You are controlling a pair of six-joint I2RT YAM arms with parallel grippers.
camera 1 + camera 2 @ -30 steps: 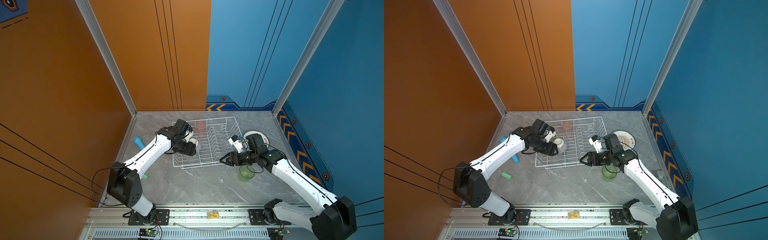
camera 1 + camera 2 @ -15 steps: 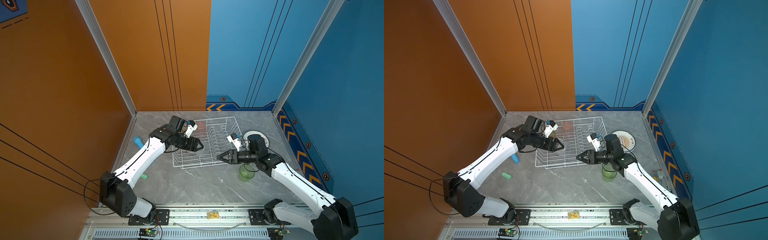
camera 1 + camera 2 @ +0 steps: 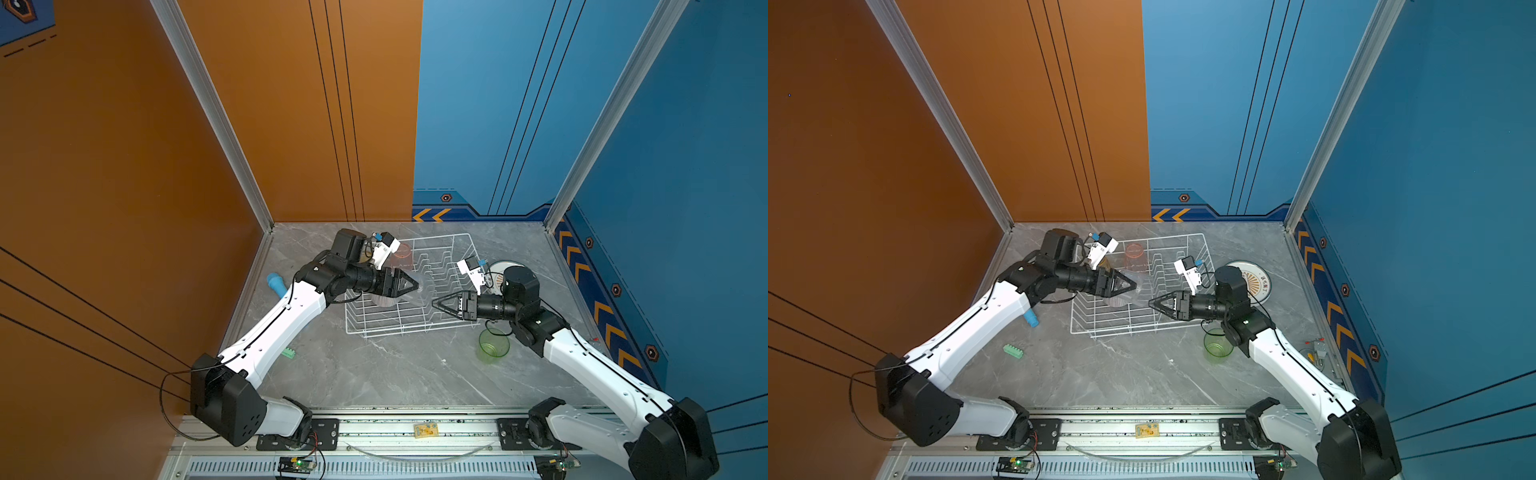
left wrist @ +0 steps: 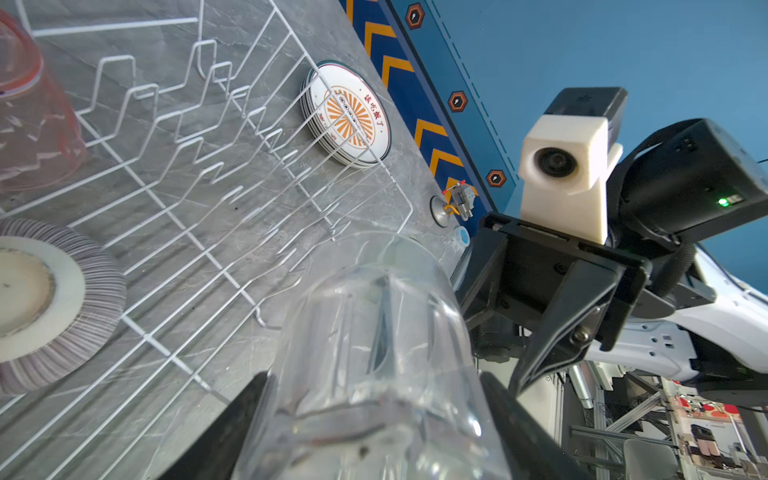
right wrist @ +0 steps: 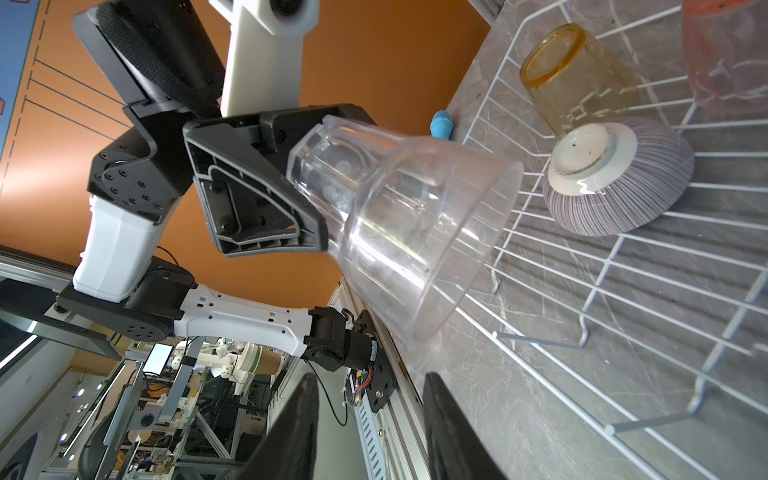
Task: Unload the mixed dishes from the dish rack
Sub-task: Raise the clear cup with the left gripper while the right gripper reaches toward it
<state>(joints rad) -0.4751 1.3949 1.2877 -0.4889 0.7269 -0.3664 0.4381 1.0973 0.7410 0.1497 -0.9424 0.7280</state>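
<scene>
reaches in from the left over the dish rack [image 3: 399, 320], long link sloping up from the base, wrist levelled out, left gripper [image 3: 409, 284] pointing toward the middle. clamps the clear tumbler [image 5: 399, 216] by its narrow base end between both fingers, holding it on its side above the wires, open mouth turned toward the other arm. comes in from the right in mirror fashion, forearm rising from the base, wrist level, right gripper [image 3: 436, 303] aimed at that mouth, jaws parted and empty, tips close to the rim without touching it. finds inside the rack the striped bowl [image 5: 615, 183] upside down beside the yellow tumbler [image 5: 577, 79], plus the pink tumbler [image 3: 402, 254] along the far edge. shows the green tumbler [image 3: 493, 345] upright on the table [image 3: 374, 374] near the right forearm, and the stacked plates [image 4: 349, 114] lying flat on the table beyond the rack's right side.
</scene>
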